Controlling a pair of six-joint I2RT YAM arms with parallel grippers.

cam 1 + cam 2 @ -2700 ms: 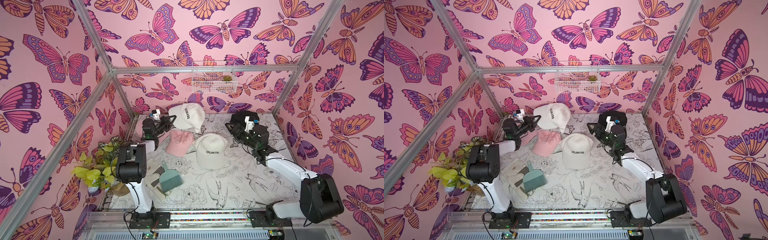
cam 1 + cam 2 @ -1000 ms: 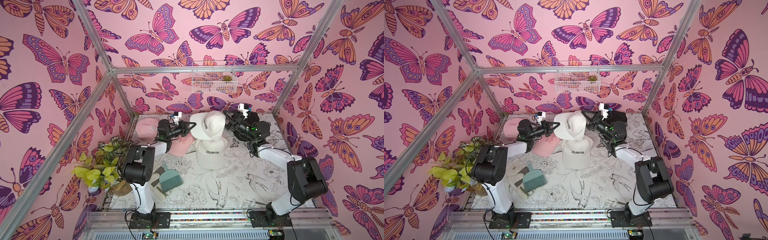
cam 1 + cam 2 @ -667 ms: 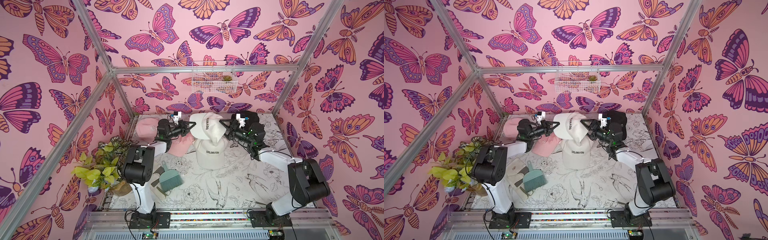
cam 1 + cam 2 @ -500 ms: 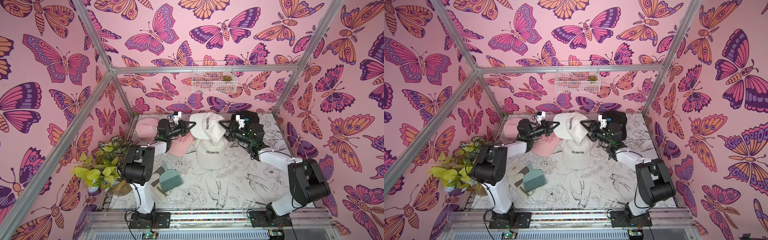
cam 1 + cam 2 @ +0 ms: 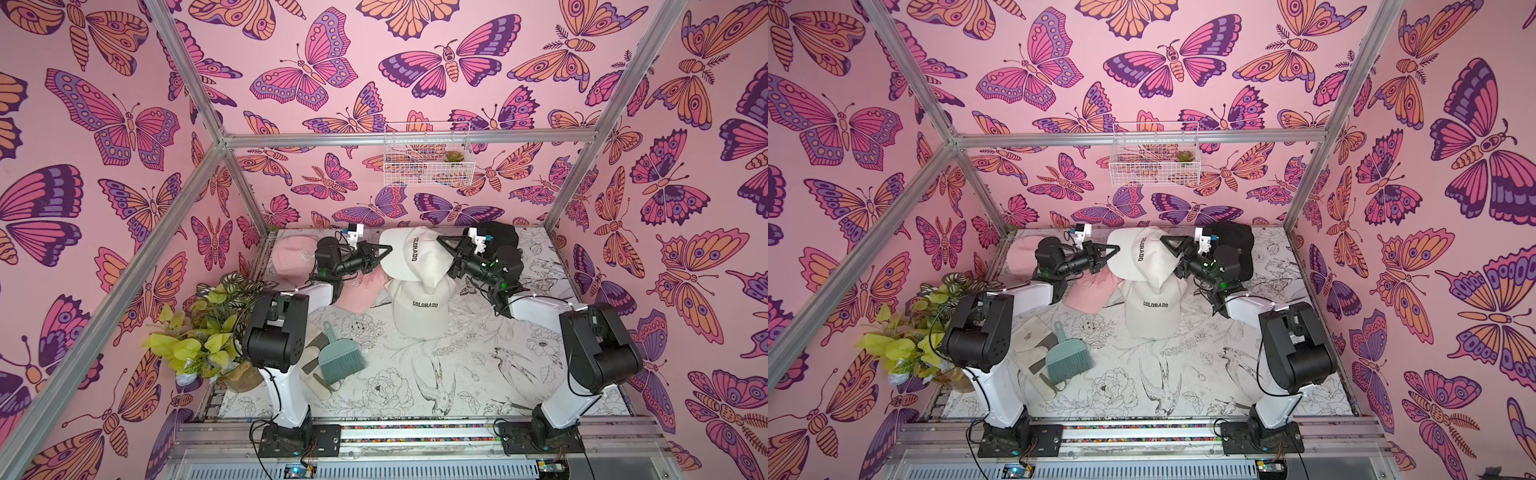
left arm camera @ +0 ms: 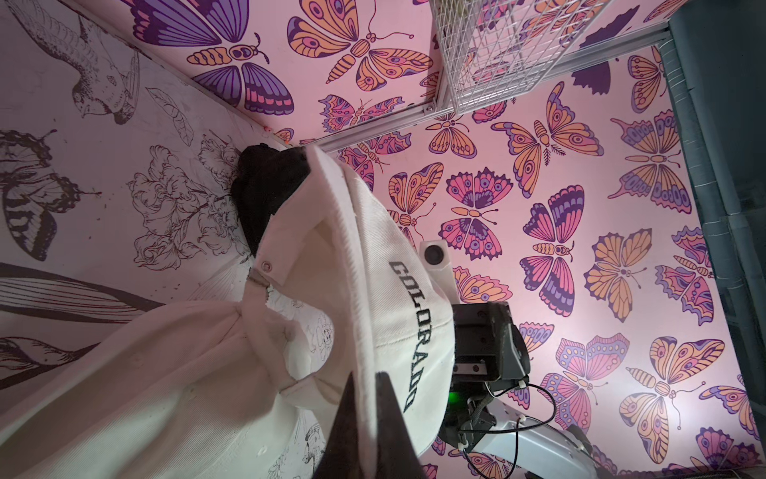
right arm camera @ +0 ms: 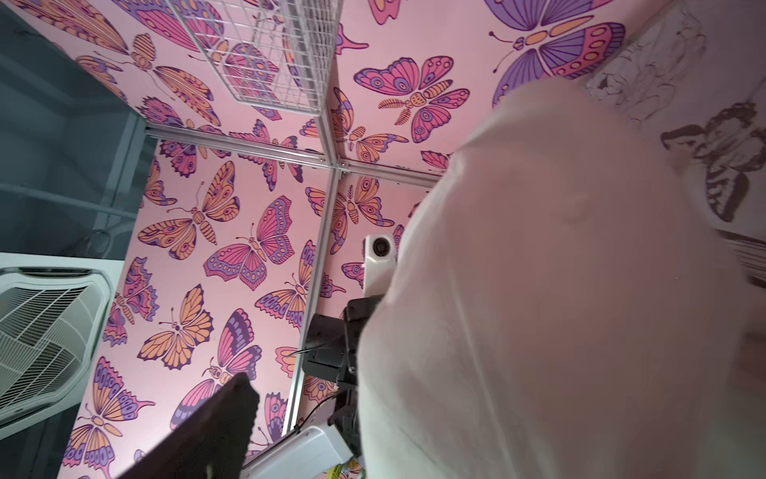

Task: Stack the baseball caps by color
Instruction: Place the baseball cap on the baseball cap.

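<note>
Pink butterfly-papered walls [image 5: 124,124] enclose a sketch-printed table [image 5: 478,386]. Left to right: pink fabric cap with white monogram [image 5: 291,255]; left gripper [image 5: 385,252] clamped on the edge of a raised cream "COLORADO" cap [image 5: 415,257], above a second cream cap lying flat [image 5: 422,309]; right gripper [image 5: 448,255], jaws spread beside the raised crown; black fabric cap [image 5: 505,235] at rear.

Teal brush [image 5: 341,359] on table [image 5: 478,374] nr potted plant [image 5: 199,332]; wire basket [image 5: 415,176] w/ succulent [image 5: 451,156] on back wall [image 5: 357,183].

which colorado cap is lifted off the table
The farther cream cap, lettering turned sideways, pinched at its edge by the left tool. The other cream cap lies flat, lettering level.
</note>
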